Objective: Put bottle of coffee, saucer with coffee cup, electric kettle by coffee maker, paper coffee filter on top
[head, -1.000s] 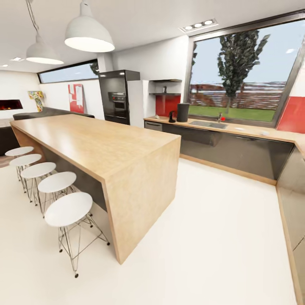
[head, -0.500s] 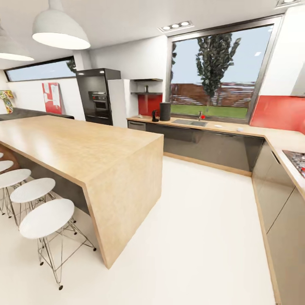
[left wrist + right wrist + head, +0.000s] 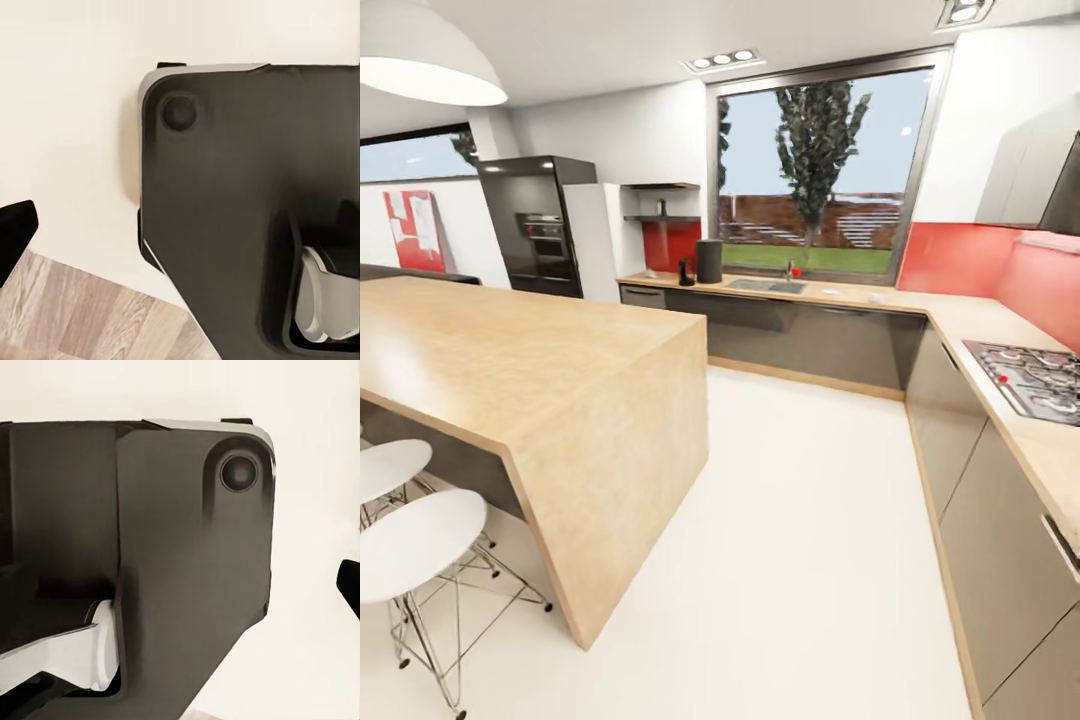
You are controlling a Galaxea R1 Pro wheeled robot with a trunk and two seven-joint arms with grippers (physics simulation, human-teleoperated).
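1. Nearest, in both wrist views, a dark robot base (image 3: 247, 210) with a grey wheel (image 3: 322, 300) sits over a pale floor (image 3: 67, 112). A black tip shows at the edge of each wrist view; whether either end effector is spread or pressed together cannot be told.
2. In the head view, two white round stools (image 3: 415, 545) on wire legs stand at the near left.
3. Beside the stools, a long light wood island (image 3: 530, 370) runs back along the left side, its slanted end panel facing the viewer.
4. A wide white floor (image 3: 800, 560) spreads between the island and the cabinets.
5. Along the right, the surface (image 3: 960, 320) runs over dark grey cabinets and carries a gas hob (image 3: 1035, 378).
6. The surface turns the corner and continues along the far wall beneath a large window (image 3: 815, 170), with a steel sink (image 3: 765, 286) set into it.
7. On that far stretch, left of the sink, stands the coffee maker (image 3: 708, 261), a tall dark tower.
8. Just left of the coffee maker stands the smaller dark kettle (image 3: 686, 272).
9. Right of the sink, small white items (image 3: 876, 296) lie on the surface, too small to identify.
10. Above the kettle, a dark wall shelf (image 3: 660, 216) holds a small item, too tiny to identify.
11. Farther left stands a tall black oven unit (image 3: 540, 225).
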